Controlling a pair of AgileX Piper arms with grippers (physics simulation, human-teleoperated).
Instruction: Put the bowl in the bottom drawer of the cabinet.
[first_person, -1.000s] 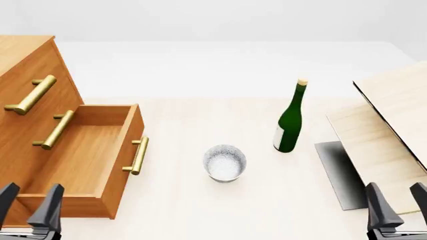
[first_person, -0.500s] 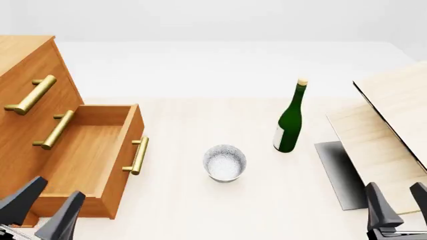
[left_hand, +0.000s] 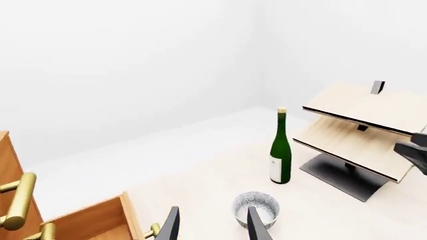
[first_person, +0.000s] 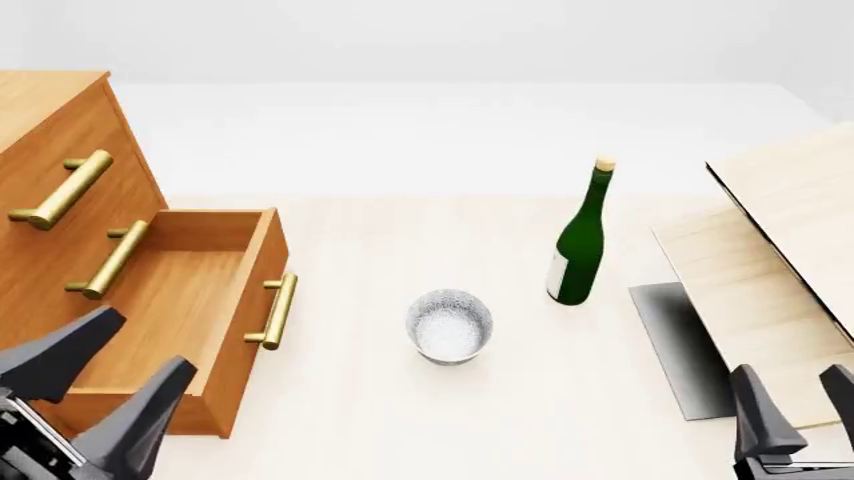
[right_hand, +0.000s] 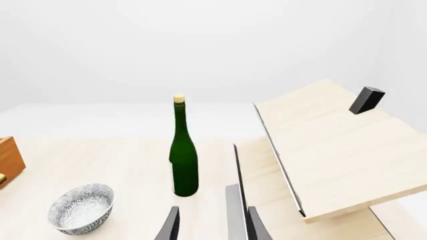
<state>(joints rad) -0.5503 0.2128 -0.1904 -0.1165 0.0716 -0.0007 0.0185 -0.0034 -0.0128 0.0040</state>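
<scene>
At centre frame we see the small white speckled bowl (first_person: 450, 325) upright on the pale bench (first_person: 400, 420); lower left, our left end effector (first_person: 100, 385) spreads wide beside the open orange-brown wooden bottom drawer (first_person: 174, 320); right end effector (first_person: 797, 395) also wide.

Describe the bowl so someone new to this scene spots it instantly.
Start at the cabinet with its open bottom drawer. On the table just right of that drawer's handle sits the bowl. It is small, round, speckled white, far shorter than the green bottle beyond it.
</scene>
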